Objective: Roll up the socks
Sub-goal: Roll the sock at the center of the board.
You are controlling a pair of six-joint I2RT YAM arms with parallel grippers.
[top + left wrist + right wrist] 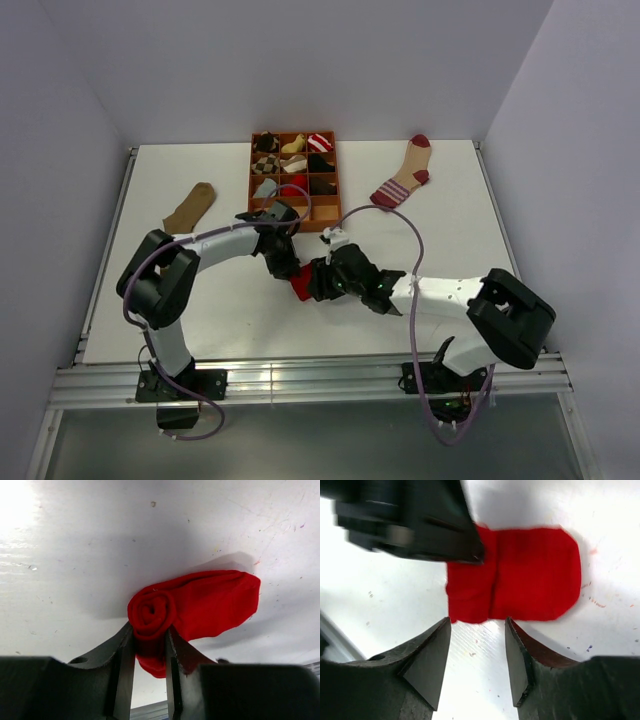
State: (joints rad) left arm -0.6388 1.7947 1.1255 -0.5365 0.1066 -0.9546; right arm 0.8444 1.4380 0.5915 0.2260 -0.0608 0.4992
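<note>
A red sock (301, 288) lies on the white table (230, 320), partly rolled. In the left wrist view its rolled end (151, 611) sits between the fingers and its flat part (215, 605) trails right. My left gripper (283, 268) is shut on the roll. My right gripper (318, 283) is open and empty just short of the sock's flat end (530, 575); the left gripper's dark body (420, 520) covers the sock's other end. A brown sock (191, 208) lies flat at the left. A beige sock with maroon stripes (405, 172) lies flat at the back right.
An orange compartment box (254, 186) holding several small sock bundles stands at the back centre, just behind the left arm. A raised rail (300, 375) runs along the table's near edge.
</note>
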